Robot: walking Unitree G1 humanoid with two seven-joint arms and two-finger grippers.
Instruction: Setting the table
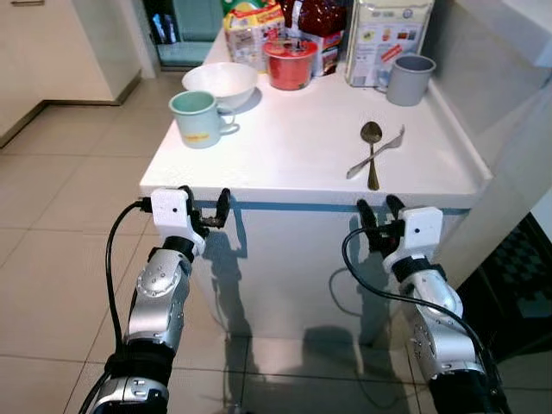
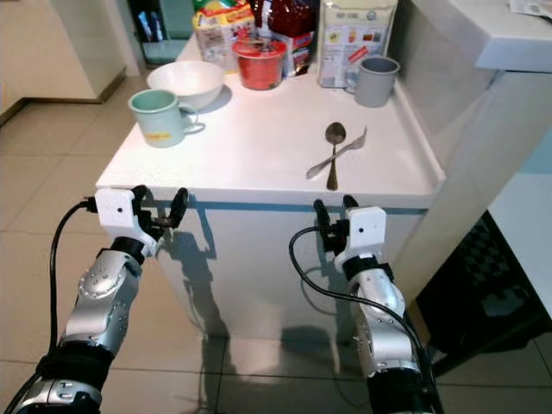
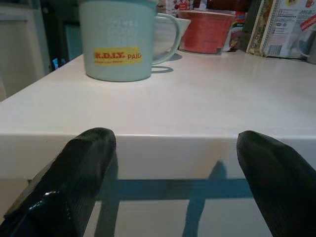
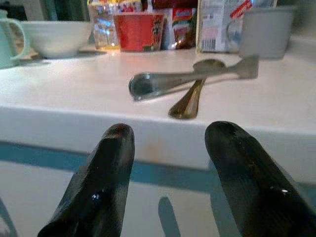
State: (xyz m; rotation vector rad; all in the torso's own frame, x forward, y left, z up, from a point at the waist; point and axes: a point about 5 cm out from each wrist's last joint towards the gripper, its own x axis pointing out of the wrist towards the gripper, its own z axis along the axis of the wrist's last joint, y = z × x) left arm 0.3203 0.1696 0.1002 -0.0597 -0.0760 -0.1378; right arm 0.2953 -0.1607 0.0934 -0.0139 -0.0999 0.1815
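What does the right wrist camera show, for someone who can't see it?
A spoon and a fork lie crossed near the front edge of a white table, just beyond the right gripper, whose two black fingers are open. A white bowl, red tub and grey cup stand behind.

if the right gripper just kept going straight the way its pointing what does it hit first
Probably the front edge of the white table. The right gripper sits open just below the tabletop, aimed at that edge. A little higher and it would meet the crossed spoon and fork lying just past the edge; depth is hard to judge.
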